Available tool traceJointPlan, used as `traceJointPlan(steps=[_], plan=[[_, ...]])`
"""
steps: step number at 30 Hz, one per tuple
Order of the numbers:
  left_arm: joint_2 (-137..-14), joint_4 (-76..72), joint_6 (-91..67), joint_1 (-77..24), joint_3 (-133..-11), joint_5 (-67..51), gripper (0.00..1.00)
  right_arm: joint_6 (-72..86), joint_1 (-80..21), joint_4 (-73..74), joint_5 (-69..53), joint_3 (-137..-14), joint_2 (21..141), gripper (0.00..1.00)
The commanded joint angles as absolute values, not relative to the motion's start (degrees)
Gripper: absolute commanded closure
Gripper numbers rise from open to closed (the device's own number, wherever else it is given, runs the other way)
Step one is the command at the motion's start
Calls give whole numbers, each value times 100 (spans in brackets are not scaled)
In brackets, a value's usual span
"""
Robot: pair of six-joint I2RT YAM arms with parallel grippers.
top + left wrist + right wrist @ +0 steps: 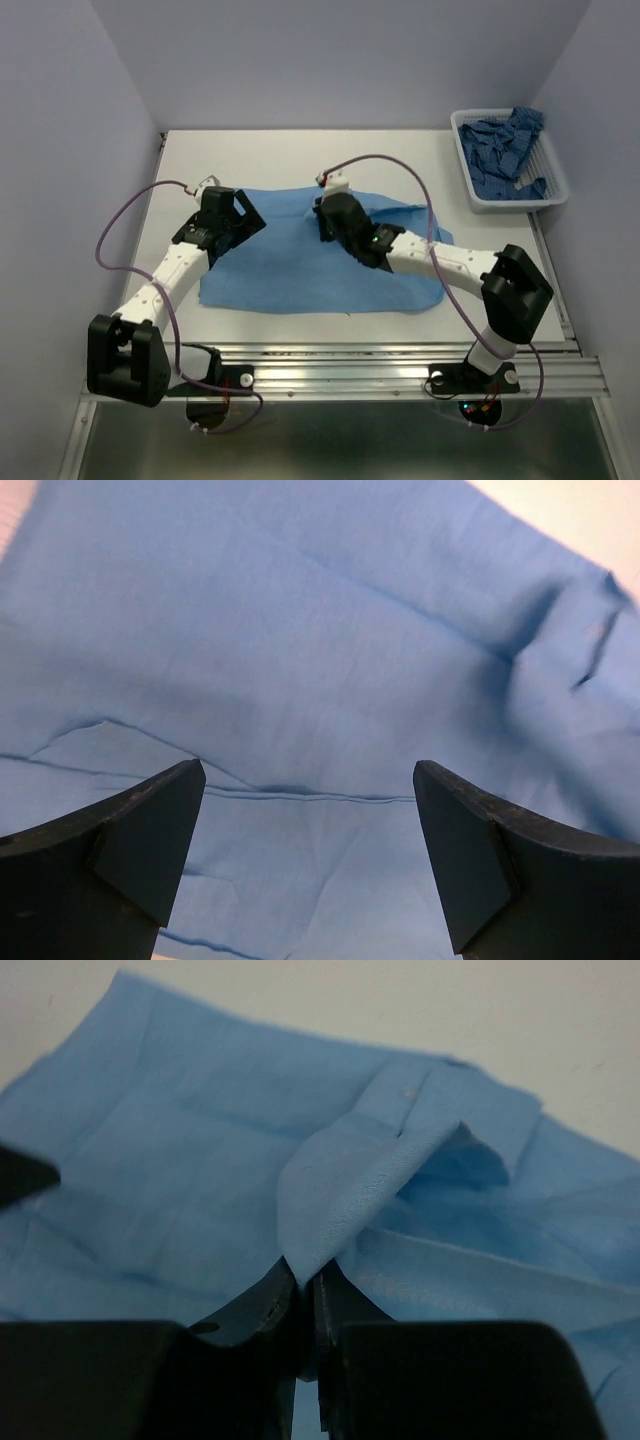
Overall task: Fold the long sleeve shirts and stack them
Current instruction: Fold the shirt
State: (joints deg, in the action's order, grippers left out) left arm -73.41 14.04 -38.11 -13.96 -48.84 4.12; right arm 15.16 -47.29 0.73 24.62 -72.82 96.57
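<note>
The light blue shirt [300, 270] lies spread across the middle of the counter [290, 155], mostly flat with a few creases. The right hand [305, 1282] is raised over the shirt's far side, about midway along. Its fingers are closed almost together on a raised fold of the cloth, which stands up in a small peak. The left hand [308, 780] hangs over the shirt's left part, fingers spread wide, holding nothing. The darker patterned shirt [505, 150] sits crumpled in the white mesh basket [468, 185] at the counter's far right corner
</note>
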Motion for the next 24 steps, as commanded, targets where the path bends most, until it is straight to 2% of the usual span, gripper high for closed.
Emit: traceJointPlan(steps=[1,5,6,7,8,9,10,14,17,24], plan=[[-6593,1994,-4157,-1222,-5028,949,1,1811,-5404,-667,2312,-6523,9431,85],[-6320,2241,-4087,-1125,-4992,879,1,1827,-5748,-423,1611,-5741,9334,70],[-6311,2293,-4043,-1125,-4992,835,1,1880,-5800,-178,1278,-5617,9212,56],[-6328,2294,-3956,-1125,-4992,704,1,1872,-5801,-115,1100,-5364,9107,49],[-6380,2259,-3920,-1125,-4966,616,1,1794,-5923,-19,994,-5240,8810,30],[-6407,2215,-3876,-1125,-4948,511,1,1784,-5924,69,1054,-5108,8633,19],[-6433,2145,-3824,-1125,-4922,249,1,1749,-5924,236,1037,-5080,8439,0],[-6574,1557,-3560,-1334,-4790,-595,1,1547,-5924,614,1072,-5141,7534,0],[-6679,1450,-3498,-1809,-5026,-458,1,1599,-5924,764,1291,-5194,6981,0],[-8137,2073,-2797,-3339,-6502,-62,1,2443,-5652,1616,3216,-5194,6531,0]])
